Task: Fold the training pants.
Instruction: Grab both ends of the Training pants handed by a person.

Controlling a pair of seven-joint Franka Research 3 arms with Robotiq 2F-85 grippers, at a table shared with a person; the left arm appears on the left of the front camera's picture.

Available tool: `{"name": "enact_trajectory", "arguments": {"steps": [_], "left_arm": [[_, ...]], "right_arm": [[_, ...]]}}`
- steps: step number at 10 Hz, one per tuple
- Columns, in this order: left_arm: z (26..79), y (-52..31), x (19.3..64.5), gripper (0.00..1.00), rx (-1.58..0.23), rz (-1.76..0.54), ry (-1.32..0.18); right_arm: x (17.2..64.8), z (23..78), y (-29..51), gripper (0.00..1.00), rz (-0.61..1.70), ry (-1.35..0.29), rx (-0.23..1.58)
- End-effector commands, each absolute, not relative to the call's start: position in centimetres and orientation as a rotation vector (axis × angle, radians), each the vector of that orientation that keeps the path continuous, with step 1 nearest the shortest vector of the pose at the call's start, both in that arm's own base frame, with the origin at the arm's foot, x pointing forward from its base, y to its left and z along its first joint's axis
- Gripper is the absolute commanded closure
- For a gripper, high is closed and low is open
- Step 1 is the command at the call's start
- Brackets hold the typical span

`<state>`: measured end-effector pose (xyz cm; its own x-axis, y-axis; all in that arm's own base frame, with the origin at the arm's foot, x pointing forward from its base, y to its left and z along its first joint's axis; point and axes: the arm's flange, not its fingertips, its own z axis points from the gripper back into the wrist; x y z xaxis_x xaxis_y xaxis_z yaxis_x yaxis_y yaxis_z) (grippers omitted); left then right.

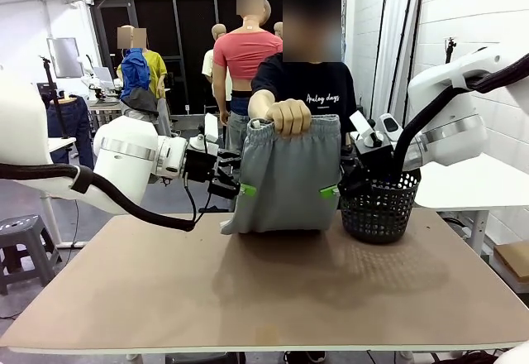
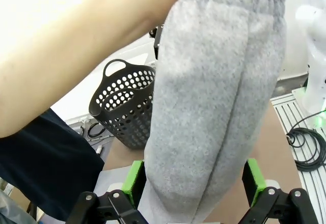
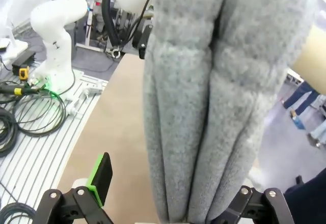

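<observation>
Table: the tan, flat-topped table (image 1: 264, 298) carried everything at its far edge.
Left gripper: the black two-finger left gripper with green pads (image 1: 242, 185) hung over the far edge, left of centre. Its jaws were spread wide and grasped nothing. From its own wrist camera (image 2: 193, 183) the grey cloth hung between the pads, unpinched.
Right gripper: the matching black right gripper (image 1: 334, 189) mirrored it right of centre. It was released too, and its wrist view (image 3: 173, 193) showed the hanging cloth in the gap between its fingers.
Pants, place: the light grey jersey training pants with a gathered elastic waistband (image 1: 289, 178) dangled above the middle of the far edge. They were doubled over lengthwise, and the lower end was slumped on the table top, spilling toward the left.
Pants, handling: they looked soft, limp and light, with no stiffness at all, so any unsupported part would likely sag. The fleecy surface should give the pads good bite, though stacked layers could slip over one another.
Pants, where to grip: the two side edges just below the waistband seemed best, where the folds are thick and the elastic adds body.
Basket: the black perforated plastic basket (image 1: 380, 208) stood just beside the pants toward the far right corner, close behind the right gripper. It looked like something that could snag.
Hand: the person's hand (image 1: 289, 117) was clenched on the waistband's middle, taking the weight.
</observation>
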<state>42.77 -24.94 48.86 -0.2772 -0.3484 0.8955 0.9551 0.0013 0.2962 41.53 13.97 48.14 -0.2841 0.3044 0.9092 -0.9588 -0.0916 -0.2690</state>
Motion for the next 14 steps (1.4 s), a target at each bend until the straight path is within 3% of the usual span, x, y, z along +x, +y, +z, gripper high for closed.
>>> {"name": "enact_trajectory", "arguments": {"steps": [1, 4, 8, 14], "left_arm": [[48.5, -25.4, 43.0, 0.0, -0.78, -1.503, -1.249], [48.8, -26.1, 43.1, 0.0, -0.809, -1.482, -1.287], [48.7, -26.7, 42.7, 0.0, -0.896, -1.375, -1.248], [50.4, -27.8, 42.4, 0.0, -0.965, -1.389, -1.292]], "right_arm": [[42.0, 47.8, 14.3, 0.0, 1.578, -1.21, 0.91], [42.2, 48.3, 15.2, 0.0, 1.576, -1.237, 1.018], [42.6, 49.5, 16.3, 0.0, 1.565, -1.274, 1.06], [43.7, 49.7, 16.9, 0.0, 1.475, -1.276, 1.086]]}}
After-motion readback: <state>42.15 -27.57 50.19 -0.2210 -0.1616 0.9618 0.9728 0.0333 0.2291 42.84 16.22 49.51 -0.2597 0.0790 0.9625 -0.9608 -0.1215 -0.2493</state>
